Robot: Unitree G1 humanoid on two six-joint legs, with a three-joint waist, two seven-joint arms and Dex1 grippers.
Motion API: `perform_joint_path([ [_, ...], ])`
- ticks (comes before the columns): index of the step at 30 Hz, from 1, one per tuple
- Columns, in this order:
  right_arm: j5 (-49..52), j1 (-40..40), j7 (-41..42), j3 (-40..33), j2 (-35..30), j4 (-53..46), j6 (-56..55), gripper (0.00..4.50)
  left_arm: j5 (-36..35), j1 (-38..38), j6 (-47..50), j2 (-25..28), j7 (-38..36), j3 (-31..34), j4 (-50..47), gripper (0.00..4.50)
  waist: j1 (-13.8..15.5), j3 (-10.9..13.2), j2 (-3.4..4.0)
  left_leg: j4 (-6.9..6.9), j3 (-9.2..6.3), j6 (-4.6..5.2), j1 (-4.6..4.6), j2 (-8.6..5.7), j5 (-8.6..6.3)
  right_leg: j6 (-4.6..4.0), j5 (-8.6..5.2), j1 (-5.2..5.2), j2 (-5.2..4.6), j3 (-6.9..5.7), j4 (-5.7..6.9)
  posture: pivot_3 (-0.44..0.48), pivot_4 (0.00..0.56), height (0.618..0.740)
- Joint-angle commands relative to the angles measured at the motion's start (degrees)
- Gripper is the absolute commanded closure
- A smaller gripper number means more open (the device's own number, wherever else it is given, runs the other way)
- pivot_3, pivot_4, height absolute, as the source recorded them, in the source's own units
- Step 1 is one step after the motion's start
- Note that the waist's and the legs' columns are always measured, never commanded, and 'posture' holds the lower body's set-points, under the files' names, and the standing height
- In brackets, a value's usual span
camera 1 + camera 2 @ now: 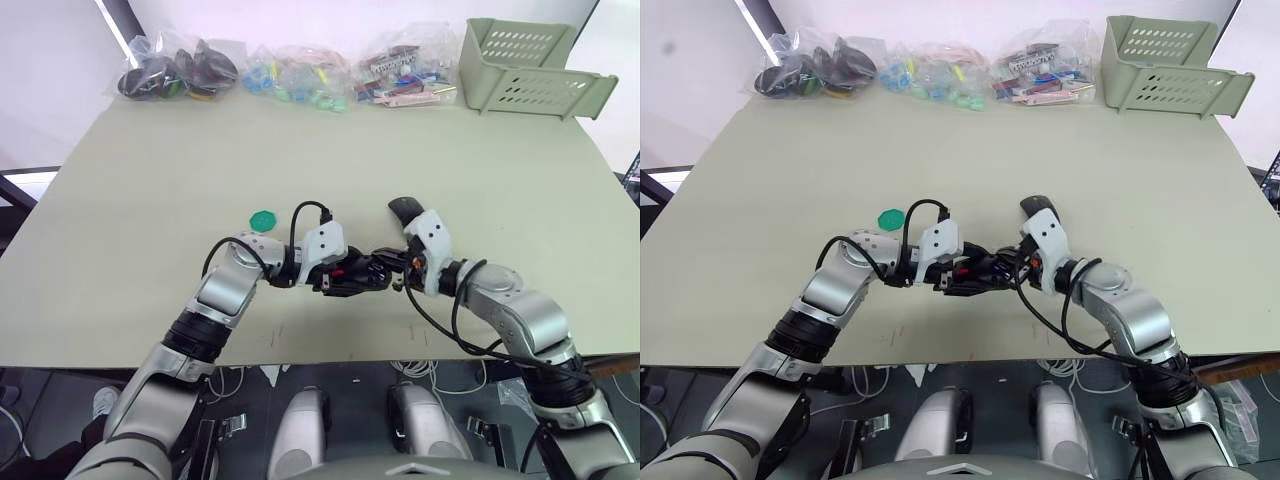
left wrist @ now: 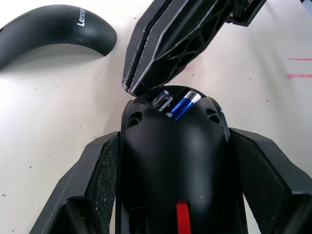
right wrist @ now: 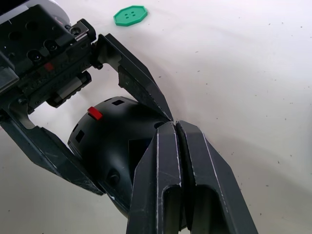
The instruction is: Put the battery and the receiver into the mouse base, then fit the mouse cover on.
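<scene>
Centrally: black oval mouse base [image 2: 173, 161] clamped in left gripper [image 2: 170, 195] above beige table [image 1: 150, 200].
Right gripper [image 3: 176, 127], fingers together, is near blue cylindrical battery [image 2: 184, 104] in base; glossy black cover [image 2: 53, 29] lies nearby.

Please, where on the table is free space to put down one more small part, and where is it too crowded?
Free: the wide bare strip of the table between the bags along the far edge and the mouse cover, and the near right part. Crowded: the near middle, where the left end effector grips the mouse base and the right end effector meets it, the green disc nearby.
</scene>
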Motion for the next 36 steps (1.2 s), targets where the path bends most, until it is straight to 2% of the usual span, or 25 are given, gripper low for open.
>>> perform_joint_path([
  [1, 0.33, 0.56, -0.21, -0.99, 0.17, -1.36, -1.23, 4.43, 1.81, 0.51, 0.73, 1.26, 0.1, -0.58, 0.35, 1.53, 0.0, 0.0, 0.0, 0.0, 0.0, 0.0, 0.0, 0.0, 0.0, 0.0, 0.0, 0.0, 0.0, 0.0, 0.0, 0.0, 0.15, 0.74],
  [16, -0.36, 2.24, -1.12, -0.82, 0.63, 0.79, -1.78, 4.43, 2.01, -0.21, 0.11, 0.88, 0.05, -0.71, 1.83, 1.53, 0.0, 0.0, 0.0, 0.0, 0.0, 0.0, 0.01, 0.0, 0.0, 0.0, 0.0, 0.0, 0.0, 0.0, 0.0, 0.0, 0.15, 0.74],
  [22, -2.3, 2.78, -1.33, 1.44, 0.28, 1.7, -2.59, 4.43, 2.14, -0.61, -0.25, 0.8, 0.08, -0.75, 2.5, 1.53, 0.04, -0.01, 0.0, 0.0, 0.0, 0.0, 0.04, 0.0, 0.0, 0.0, 0.0, 0.03, 0.0, 0.0, 0.01, 0.0, 0.15, 0.74],
  [27, -5.18, 3.64, -1.0, 4.54, -0.14, 2.53, -4.17, 4.43, 2.17, -0.79, -0.63, 0.64, 0.33, -0.87, 3.11, 1.53, 0.04, -0.02, -0.01, -0.02, 0.0, 0.0, 0.29, 0.0, 0.0, -0.01, -0.01, 0.29, 0.0, -0.01, -0.02, 0.0, 0.15, 0.74],
  [32, -7.38, 5.12, -0.72, 6.66, -0.38, 3.55, -5.72, 4.43, 2.19, -0.88, -0.96, 0.36, 0.74, -1.02, 3.6, 1.53, 0.0, -0.1, -0.02, -0.19, -0.01, 0.0, 0.93, 0.03, -0.01, 0.0, -0.04, 0.94, 0.02, -0.03, -0.28, 0.0, 0.15, 0.74],
  [36, -8.47, 6.3, -0.82, 7.13, -0.28, 4.6, -6.49, 4.43, 2.11, -0.73, -1.01, 0.25, 0.99, -1.03, 3.59, 1.53, 0.02, -0.27, -0.04, -0.2, -0.07, 0.0, 0.95, 0.06, -0.01, 0.0, -0.03, 1.04, 0.03, -0.09, -0.4, 0.0, 0.15, 0.74],
])
